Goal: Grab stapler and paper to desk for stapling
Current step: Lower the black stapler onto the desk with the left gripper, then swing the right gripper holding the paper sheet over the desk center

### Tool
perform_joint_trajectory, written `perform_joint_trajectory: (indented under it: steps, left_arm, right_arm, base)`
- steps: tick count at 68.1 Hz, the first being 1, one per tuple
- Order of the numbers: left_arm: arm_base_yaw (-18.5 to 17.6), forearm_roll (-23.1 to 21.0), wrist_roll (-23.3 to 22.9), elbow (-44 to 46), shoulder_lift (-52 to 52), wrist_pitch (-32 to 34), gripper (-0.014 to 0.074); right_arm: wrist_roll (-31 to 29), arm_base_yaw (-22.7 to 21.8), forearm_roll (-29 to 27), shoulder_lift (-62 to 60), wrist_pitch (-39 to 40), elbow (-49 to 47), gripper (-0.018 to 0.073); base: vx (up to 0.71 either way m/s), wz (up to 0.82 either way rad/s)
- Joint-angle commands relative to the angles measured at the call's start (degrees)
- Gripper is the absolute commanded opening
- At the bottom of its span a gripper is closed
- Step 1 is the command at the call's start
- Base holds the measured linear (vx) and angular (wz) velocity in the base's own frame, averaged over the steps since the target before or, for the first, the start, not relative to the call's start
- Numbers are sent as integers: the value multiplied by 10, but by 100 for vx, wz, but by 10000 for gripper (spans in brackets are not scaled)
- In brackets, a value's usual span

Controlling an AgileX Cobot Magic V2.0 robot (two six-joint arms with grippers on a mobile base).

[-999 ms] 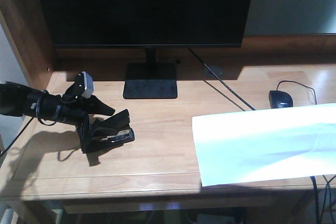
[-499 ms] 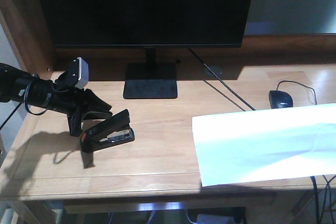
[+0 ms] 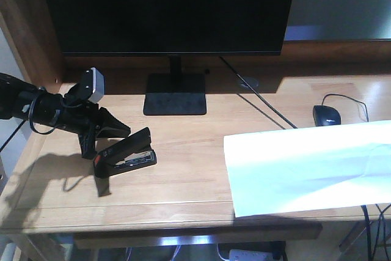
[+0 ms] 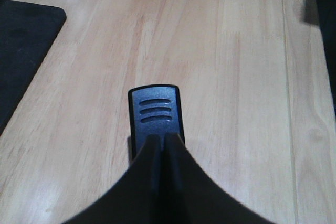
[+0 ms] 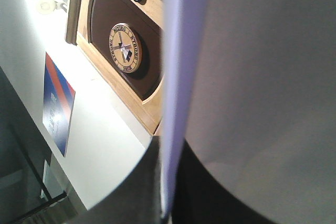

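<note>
A small black stapler [image 3: 126,150] with an orange-red end patch sits on the left part of the light-wood table [image 3: 201,175], in front of and to the left of the monitor [image 3: 171,10] and its square base [image 3: 175,93]. The stapler's upper arm slants up toward the middle of the table and its red end points to the left edge. The left fingers [image 4: 142,182] hang just behind and above that red end. In the wrist view they are pressed together with only a thin slit between them and nothing caught in it. The ribbed tip of the stapler shows just beyond them. Whether they touch the stapler cannot be told from either view.

On the right, a white sheet of paper [image 3: 305,166] stretches across the table's front corner, running out of the front view at the right edge and overhanging the table's front rim. A black mouse [image 3: 326,114] lies just behind it, its cable looping back. The right fingers [image 5: 134,192] are closed on the sheet, which the wrist camera sees edge-on as a pale strip running up between them. Beyond it are a wood-framed plaque [image 5: 126,48] with a round emblem and a blue-and-red sign [image 5: 58,103] on a white wall. Whether the sheet lies flat on the table cannot be told.
</note>
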State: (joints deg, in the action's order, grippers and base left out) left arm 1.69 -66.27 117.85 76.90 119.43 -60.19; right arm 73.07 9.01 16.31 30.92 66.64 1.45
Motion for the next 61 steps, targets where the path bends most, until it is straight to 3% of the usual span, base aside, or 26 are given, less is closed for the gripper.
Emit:
perform_joint_trajectory:
  steps: [1, 61]
  left_arm:
    - [-4, -30, -7, 14, -29, -22, -7]
    - [-4, -30, -6, 14, -29, -22, -6]
  right_arm:
    - [-7, -1, -7, 1, 82, 13, -1]
    - [-7, -1, -7, 1, 83, 13, -1]
  base:
    - [0, 0]
    - [0, 0]
